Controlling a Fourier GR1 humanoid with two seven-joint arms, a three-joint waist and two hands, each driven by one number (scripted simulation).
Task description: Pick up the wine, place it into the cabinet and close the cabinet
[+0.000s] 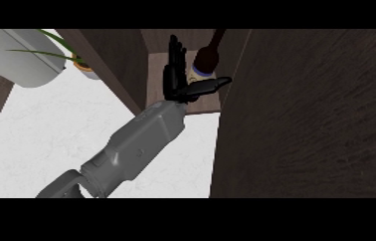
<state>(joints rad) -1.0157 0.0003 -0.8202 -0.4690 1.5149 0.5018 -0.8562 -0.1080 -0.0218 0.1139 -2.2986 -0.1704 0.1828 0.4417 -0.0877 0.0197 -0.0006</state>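
Open left hand [176,75] beside dark glass wine bottle [207,56] in wooden cabinet [294,115].

Dim cabinet [294,115], perhaps shadowed; bright counter [58,130].

One grey forearm rises from the lower left edge, slanting up and to the right. Its black robot hand [176,78] is open — fingers straight, pointing up the view, thumb splayed out to the right.

left hand [176,75] open inside cabinet [308,115] | wine [206,60] upright beside fingers (thumb below it)
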